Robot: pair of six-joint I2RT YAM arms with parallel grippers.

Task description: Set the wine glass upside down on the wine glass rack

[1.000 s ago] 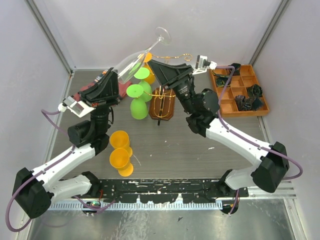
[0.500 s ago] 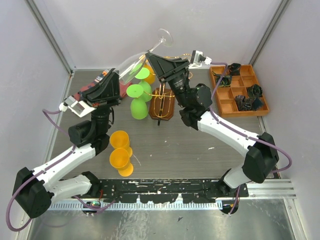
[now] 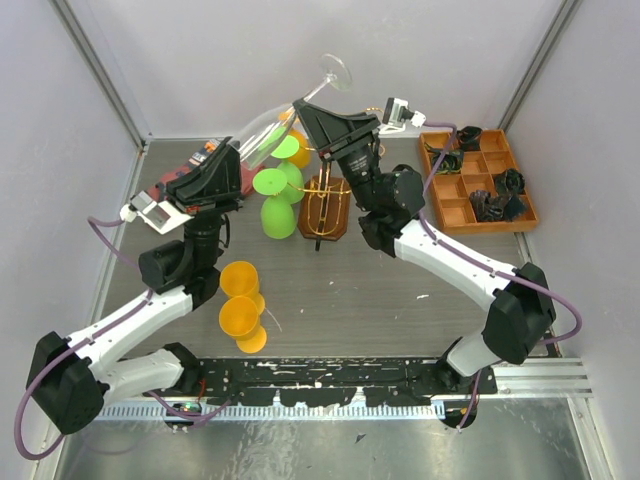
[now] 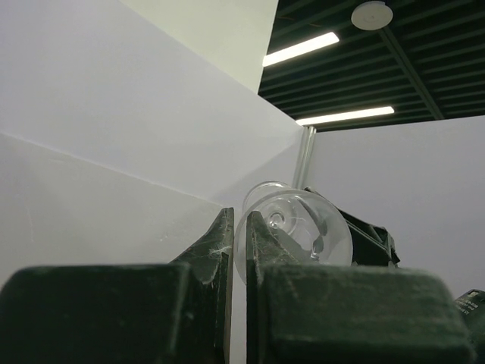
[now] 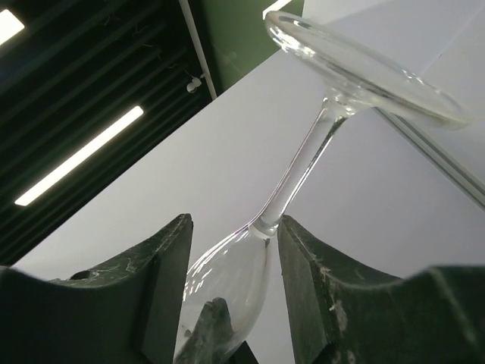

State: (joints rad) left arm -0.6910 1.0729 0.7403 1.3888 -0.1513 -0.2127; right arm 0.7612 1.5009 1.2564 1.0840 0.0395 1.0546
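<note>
The right pincer (image 5: pixel 235 224) has swung in, spread around the clear stemmed wine glass (image 3: pixel 262 130); the left pincer (image 4: pixel 237 220) clamps its bowl rim, so a handover looks imminent.

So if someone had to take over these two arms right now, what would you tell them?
Left fingers: shut on the wine glass at the bowl's rim, holding it in the air, tilted, foot uppermost.
Right fingers: on either side of the glass where the bowl meets the stem. They are closing but do not grip it yet.
Rack: stands on the table between the two arms; the glass is not on it.
Done: glass is off the table, in hand.
Left: turn it fully upside down and hang it on the rack.
</note>
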